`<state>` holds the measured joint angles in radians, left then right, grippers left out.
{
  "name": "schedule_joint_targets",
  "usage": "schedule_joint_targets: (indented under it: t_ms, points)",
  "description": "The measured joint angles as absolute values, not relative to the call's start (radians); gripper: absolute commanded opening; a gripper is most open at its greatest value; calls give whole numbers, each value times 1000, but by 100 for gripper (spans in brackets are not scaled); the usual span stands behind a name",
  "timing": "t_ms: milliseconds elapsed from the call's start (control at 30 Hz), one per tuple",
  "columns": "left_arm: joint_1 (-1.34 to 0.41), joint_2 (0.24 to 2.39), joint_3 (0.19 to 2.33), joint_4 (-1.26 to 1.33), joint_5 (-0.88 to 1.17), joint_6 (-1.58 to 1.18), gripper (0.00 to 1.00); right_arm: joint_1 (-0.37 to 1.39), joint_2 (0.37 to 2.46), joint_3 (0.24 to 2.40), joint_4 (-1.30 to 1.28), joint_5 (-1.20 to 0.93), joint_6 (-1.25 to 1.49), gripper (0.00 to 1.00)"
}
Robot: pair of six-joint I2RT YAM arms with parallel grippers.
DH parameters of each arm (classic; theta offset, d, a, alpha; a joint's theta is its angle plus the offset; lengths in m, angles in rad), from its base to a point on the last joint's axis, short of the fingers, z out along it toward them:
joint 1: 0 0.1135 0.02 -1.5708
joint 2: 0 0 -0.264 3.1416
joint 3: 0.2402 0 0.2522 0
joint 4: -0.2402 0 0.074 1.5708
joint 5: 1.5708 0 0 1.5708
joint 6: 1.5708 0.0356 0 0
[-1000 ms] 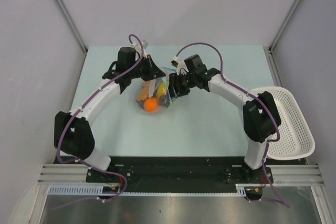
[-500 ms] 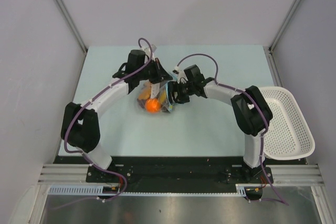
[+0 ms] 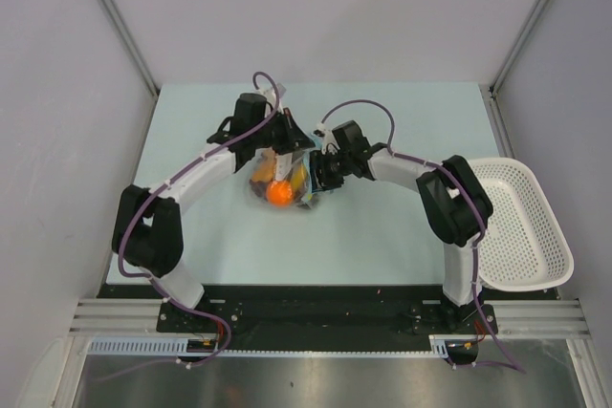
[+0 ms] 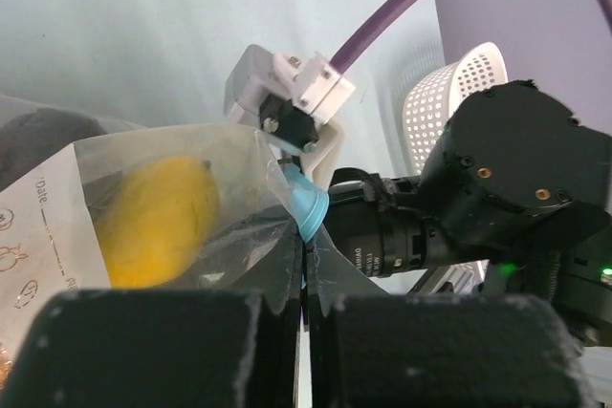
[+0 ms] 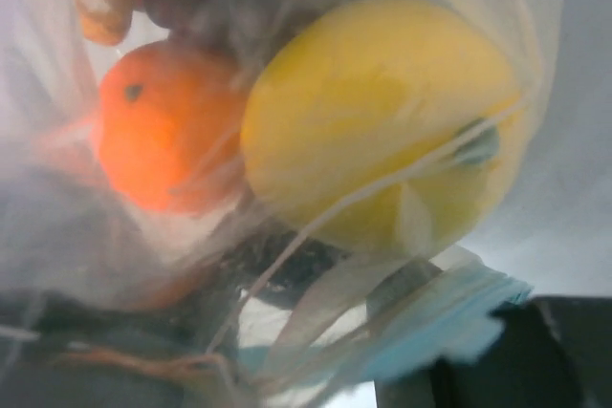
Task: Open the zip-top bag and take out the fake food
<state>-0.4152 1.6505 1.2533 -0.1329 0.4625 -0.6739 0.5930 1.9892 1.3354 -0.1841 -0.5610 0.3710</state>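
The zip-top bag point(image 3: 275, 182) lies mid-table between both grippers, clear and crinkly, holding the fake food: an orange ball point(image 3: 278, 192) and a yellow oblong point(image 4: 158, 217). My left gripper point(image 4: 308, 284) is shut on the bag's top edge, right by the teal-blue zip strip point(image 4: 308, 209). My right gripper point(image 3: 316, 175) meets the bag from the right. In the right wrist view the bag fills the frame, with the yellow piece point(image 5: 382, 131), the orange ball point(image 5: 163, 140) and the zip strip point(image 5: 449, 327) pressed against one dark finger point(image 5: 535, 355). The other finger is hidden behind plastic.
A white perforated basket point(image 3: 524, 226) overhangs the table's right edge, beside the right arm's base. It shows behind the right wrist in the left wrist view point(image 4: 449, 93). Grey walls close in the table on three sides.
Both grippers have come down, the right one further than the left, so both wrists sit closer over the bag. The bag has stayed in about the same place.
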Motion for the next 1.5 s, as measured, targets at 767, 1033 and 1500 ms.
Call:
schedule_joint_targets:
  t_ms: [767, 1033, 1500]
  points:
    - [-421, 1630, 1147, -108, 443, -627, 0, 344, 1583, 1322, -436, -420, 363, 20]
    - [-418, 1619, 1141, -105, 442, -627, 0, 45, 1341, 1254, -679, -216, 344, 16]
    - [-418, 1619, 1141, -92, 459, -627, 0, -342, 1388, 1084, -780, -28, 328, 32]
